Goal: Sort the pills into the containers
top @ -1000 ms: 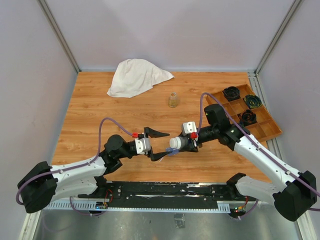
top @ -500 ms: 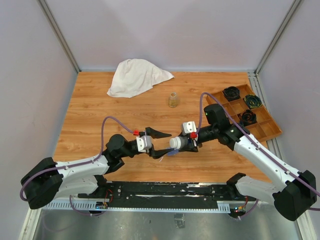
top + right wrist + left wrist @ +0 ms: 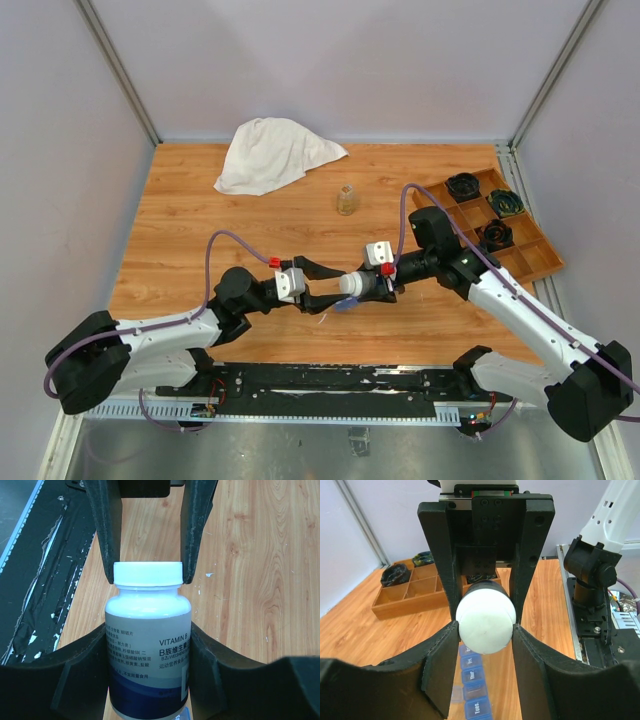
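Bottle (image 3: 148,645) clamped in right fingers (image 3: 80,680); left fingers (image 3: 440,670) flank cap (image 3: 485,624); containers (image 3: 470,676) beneath, tray (image 3: 405,605) beyond.

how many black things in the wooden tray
3 black things at the tray's far end: one farthest back, one right of it, one nearer. An arm may hide more.

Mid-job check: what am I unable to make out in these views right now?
- Pills: none visible; the bottle is opaque, right wrist view.
- Most of the pill organizer: the left wrist view shows a few compartments; the cap and left hand cover the rest.
- Grip on the cap: the left hand's fingers flank it, contact unclear.
- Contents of the small jar: too small, top view.
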Controlling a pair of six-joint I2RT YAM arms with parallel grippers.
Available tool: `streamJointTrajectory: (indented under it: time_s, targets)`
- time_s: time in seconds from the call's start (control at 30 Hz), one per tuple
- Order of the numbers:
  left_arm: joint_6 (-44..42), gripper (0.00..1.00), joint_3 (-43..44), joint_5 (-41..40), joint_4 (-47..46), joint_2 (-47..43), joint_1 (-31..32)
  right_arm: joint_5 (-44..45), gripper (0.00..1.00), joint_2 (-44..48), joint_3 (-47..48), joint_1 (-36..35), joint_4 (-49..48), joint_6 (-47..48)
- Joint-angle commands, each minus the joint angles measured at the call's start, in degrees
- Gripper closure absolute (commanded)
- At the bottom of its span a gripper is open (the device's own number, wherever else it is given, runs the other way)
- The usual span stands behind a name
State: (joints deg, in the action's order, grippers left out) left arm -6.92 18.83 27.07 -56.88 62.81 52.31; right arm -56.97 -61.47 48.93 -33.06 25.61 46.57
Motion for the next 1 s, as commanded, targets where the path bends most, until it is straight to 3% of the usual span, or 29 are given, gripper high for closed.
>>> streamJointTrajectory:
  time_s: [0.0, 0.1, 0.17, 0.3, 0.37, 0.47, 0.7, 0.97]
  targets:
    - [0.2, 0.46, 1.5, -0.9, -2.4, 0.3, 0.3, -1.5, 0.99, -0.1, 1.6, 0.6, 0.8, 0.5]
    - [0.4, 0.47, 1.4, -1.0, -2.4, 0.2, 0.3, -1.5, 0.99, -0.2, 1.6, 0.5, 0.8, 0.5]
    - [0.6, 0.53, 1.5, -1.0, -2.4, 0.2, 0.3, -1.4, 1.0, -0.3, 1.6, 0.5, 0.8, 0.5]
    - [1.5, 0.71, 1.5, -1.7, -2.1, 0.1, 0.3, -1.2, 0.99, -0.5, 1.7, 0.6, 0.8, 0.2]
    - [2.5, 0.87, 1.5, -2.8, -1.9, 0.1, 0.3, -1.3, 0.99, -0.4, 1.8, 0.6, 0.8, -0.1]
    - [5.1, 0.99, 1.7, -4.2, -1.4, 0.1, 0.3, -1.2, 0.99, -0.6, 2.0, 0.8, 0.8, -0.5]
    - [15.8, 1.0, 1.0, -9.4, -1.3, -1.0, 0.3, -1.6, 0.99, -1.0, 2.7, 2.1, 0.8, -2.4]
    - [34.1, 1.0, 1.1, -18.6, 0.1, -2.1, 0.3, -1.9, 0.99, -1.5, 3.0, 3.0, 0.8, -3.3]
